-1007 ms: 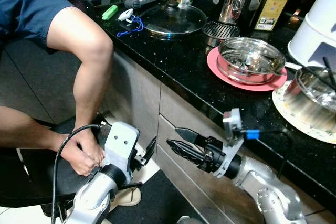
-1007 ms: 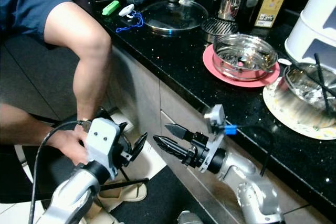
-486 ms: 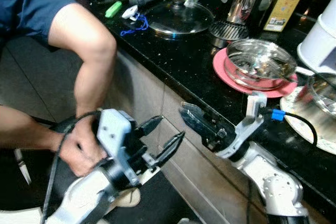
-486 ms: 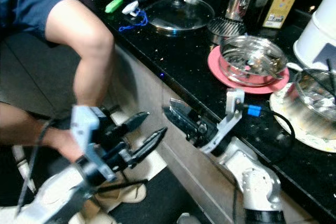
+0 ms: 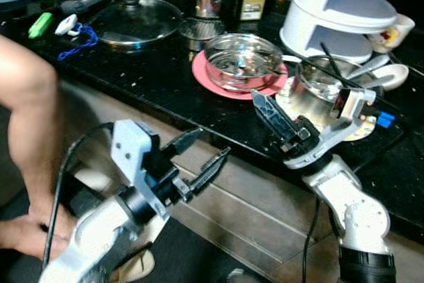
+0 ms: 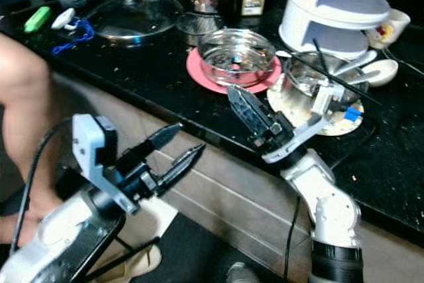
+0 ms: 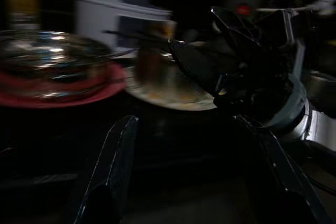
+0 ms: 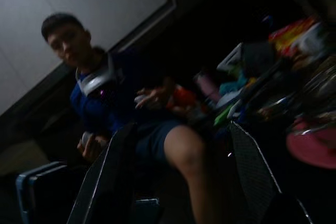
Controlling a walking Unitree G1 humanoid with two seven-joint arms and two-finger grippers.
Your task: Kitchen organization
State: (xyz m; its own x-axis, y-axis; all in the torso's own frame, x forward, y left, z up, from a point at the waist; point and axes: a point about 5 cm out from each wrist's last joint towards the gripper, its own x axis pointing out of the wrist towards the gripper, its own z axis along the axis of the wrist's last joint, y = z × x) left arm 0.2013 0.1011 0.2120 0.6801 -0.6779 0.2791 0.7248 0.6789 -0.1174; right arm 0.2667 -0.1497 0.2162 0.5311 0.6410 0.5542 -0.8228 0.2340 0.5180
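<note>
Both grippers have risen toward the black stone counter edge: left gripper spread below it, right gripper open, empty, nearing the steel bowl on the pink plate, likely first to be organized.

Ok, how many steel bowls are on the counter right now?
2: one steel bowl sits on the pink plate; another steel bowl with utensils sits on the patterned plate, beside the right gripper. More may be hidden.
</note>
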